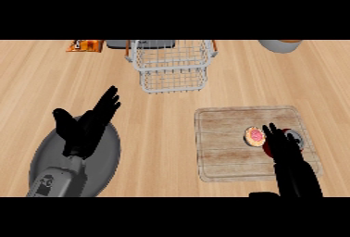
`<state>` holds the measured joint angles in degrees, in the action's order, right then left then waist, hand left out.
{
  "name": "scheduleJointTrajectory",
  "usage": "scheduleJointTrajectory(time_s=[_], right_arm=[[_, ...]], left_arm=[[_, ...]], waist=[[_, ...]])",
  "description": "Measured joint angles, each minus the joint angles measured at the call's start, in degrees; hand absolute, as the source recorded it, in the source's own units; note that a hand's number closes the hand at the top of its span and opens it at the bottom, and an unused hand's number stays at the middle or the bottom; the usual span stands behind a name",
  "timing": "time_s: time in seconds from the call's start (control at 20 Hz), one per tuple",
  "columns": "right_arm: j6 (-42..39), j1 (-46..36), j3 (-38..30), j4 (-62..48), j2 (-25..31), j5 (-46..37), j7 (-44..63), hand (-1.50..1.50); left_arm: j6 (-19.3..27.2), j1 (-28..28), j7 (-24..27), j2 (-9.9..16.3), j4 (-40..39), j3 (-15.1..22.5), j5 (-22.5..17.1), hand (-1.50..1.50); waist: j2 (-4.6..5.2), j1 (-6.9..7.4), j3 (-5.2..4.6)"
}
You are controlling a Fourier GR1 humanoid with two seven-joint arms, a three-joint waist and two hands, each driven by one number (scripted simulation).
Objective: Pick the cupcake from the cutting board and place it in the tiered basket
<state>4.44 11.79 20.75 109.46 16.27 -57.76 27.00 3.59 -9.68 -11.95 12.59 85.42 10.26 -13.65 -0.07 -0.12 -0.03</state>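
While the cupcake point(255, 136) sits on the board point(226, 157), our right hand point(280, 143) reaches beside it, fingers straight; the basket point(172, 65) at twelve o'clock waits.

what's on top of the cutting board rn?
On the cutting board: the cupcake, pink-topped, near the middle, with the right hand over the board beside it. The hand covers the board's right part, so the red and grey object beneath it is partly hidden.

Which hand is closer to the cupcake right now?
Right. The right hand is beside the cupcake on the cutting board; the left hand rests open far across the counter.
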Motion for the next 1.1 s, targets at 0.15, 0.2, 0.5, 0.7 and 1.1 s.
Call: scheduleJointTrajectory(time_s=[0.15,0.2,0.5,0.7,1.1], right_arm=[[2.5,0.6,-1.0,-2.0,-0.7,-1.2,-2.0,-1.50],[2.2,0.2,-2.0,-2.3,-0.7,-0.7,-2.5,-1.50],[4.4,-0.8,-5.5,-6.3,-1.8,0.2,-7.0,-1.50],[5.5,-3.4,-6.6,-9.7,-3.6,-0.2,-8.7,-1.50],[6.5,-8.2,-11.2,-16.6,-4.8,2.4,-12.7,-1.50]], left_arm=[[-1.2,-0.4,0.4,-0.5,-1.2,-1.4,0.6,0.00],[-1.2,-0.5,-0.2,-0.7,-1.0,-1.5,1.1,0.00],[-3.2,-0.7,-0.6,-1.9,-1.2,-3.3,2.1,0.00],[-3.5,-0.9,-0.8,-3.2,-1.4,-3.8,3.1,0.00],[-5.1,0.0,-0.8,-3.6,-1.2,-5.1,3.9,0.00]], waist=[[-0.01,-0.03,-0.04],[-0.01,-0.02,-0.03],[-0.14,-0.01,-0.21],[-0.22,0.05,-0.32],[-0.40,0.14,-0.59]])
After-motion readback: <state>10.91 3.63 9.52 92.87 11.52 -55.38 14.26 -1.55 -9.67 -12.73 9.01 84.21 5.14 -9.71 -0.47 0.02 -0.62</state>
